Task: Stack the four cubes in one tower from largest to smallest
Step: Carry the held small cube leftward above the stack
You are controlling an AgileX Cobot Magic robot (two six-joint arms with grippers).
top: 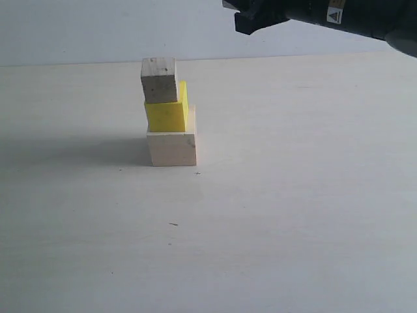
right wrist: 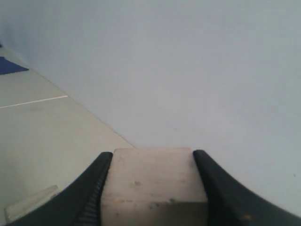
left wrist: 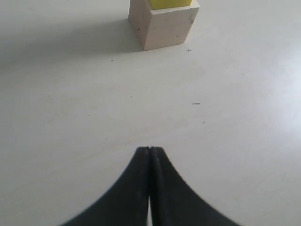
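tower [top: 168, 114] stands on pale table [top: 293, 195] | blank grey-white wall [top: 98, 32] behind

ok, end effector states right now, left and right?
Left end effector: shut, holding nothing.
Right end effector: closed on a small pale greyish wooden cube.

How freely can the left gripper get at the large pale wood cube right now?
Probably yes: only bare table lies between the left gripper and the large pale wood cube. Its jaws are shut, so it must open before any grasp.
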